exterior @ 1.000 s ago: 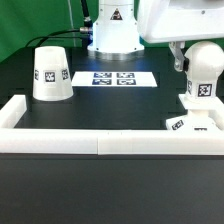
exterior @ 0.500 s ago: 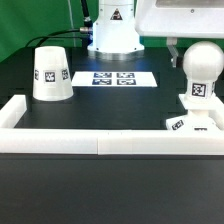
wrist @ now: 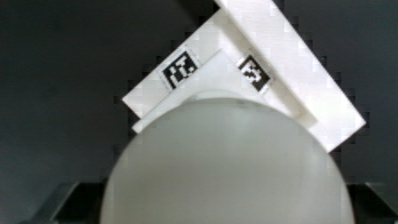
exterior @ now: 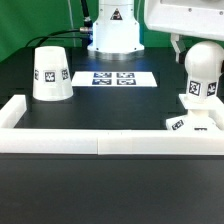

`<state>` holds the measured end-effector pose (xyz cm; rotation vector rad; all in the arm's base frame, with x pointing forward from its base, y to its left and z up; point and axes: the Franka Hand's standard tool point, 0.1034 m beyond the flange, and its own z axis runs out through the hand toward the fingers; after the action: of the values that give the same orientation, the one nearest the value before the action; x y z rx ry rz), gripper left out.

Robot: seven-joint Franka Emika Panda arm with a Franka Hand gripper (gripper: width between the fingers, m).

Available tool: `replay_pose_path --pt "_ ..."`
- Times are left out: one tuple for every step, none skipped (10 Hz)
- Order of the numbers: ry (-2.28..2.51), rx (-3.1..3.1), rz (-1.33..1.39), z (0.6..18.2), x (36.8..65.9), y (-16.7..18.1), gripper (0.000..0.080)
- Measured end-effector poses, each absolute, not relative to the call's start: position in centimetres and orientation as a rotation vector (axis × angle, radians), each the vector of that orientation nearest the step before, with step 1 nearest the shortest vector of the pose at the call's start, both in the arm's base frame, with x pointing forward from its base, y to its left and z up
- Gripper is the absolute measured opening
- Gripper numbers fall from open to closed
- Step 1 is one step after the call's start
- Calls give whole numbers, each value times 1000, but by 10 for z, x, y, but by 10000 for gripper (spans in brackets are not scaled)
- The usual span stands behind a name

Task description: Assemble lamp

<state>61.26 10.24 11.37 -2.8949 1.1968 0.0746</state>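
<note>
So, the bulb (exterior: 201, 72) was standing on the square base (exterior: 186, 124) over at the exterior view's right of the worktop (exterior: 110, 112). The hand (exterior: 180, 45) was right up by its round head, and I couldn't tell if it was pinching or spread. The shade (exterior: 50, 73) sat well apart at the exterior view's left. The only labels were black square tags, same as on the marker board (exterior: 113, 77), and no words could be read.

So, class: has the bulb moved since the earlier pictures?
Yes. The bulb has turned in place: its black tag has shifted toward the exterior view's left, while the base under it stays put.
</note>
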Motion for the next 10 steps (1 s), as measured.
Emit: replay_pose_path --pt "1398 -2801 83 114 612 103 579" --pt "1496 -2740 97 114 612 103 579" --pt "1585 -2671 116 114 613 103 579" --pt "1702 -2584 134 114 613 103 579" --pt "1712 -2576 137 114 613 103 579" --pt "1693 -2587 136 114 613 104 579" --pt "1629 -2629 141 114 612 104 668" --pt "1576 -2669 164 112 610 105 690" --pt "1476 -2723 165 112 610 105 690" --pt "1337 -2789 165 112 610 105 698"
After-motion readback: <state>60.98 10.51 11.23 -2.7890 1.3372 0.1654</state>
